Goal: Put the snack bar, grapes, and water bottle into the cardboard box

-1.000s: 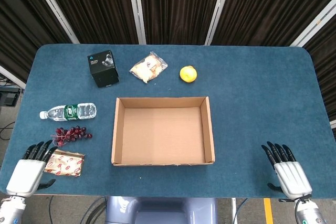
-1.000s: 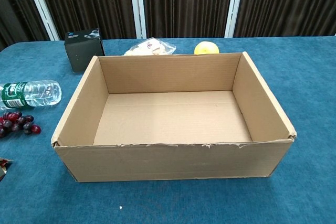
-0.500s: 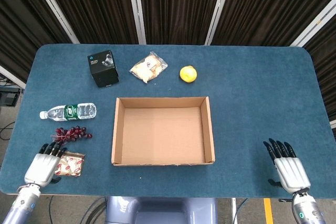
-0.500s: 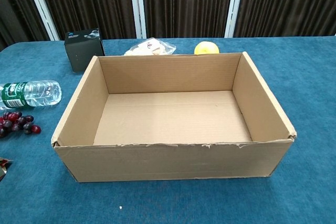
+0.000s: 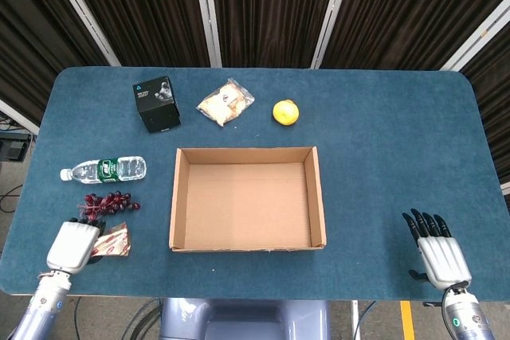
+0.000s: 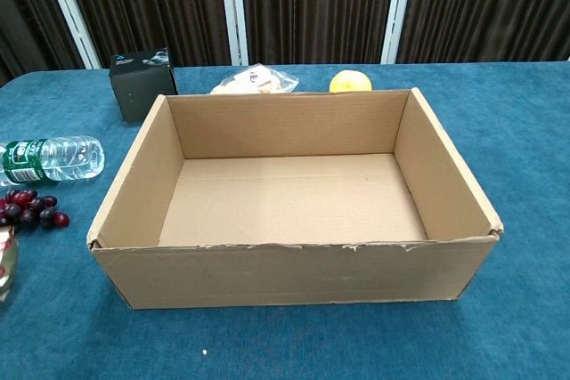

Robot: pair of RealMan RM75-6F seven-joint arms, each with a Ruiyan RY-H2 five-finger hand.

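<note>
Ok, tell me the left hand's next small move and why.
Probably lift the snack bar and carry it rightward over the cardboard box: the left hand already covers and seems to grip its wrapper, and the box holds nothing yet.

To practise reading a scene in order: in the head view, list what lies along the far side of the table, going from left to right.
Black box → clear packet of snacks → yellow fruit.
</note>
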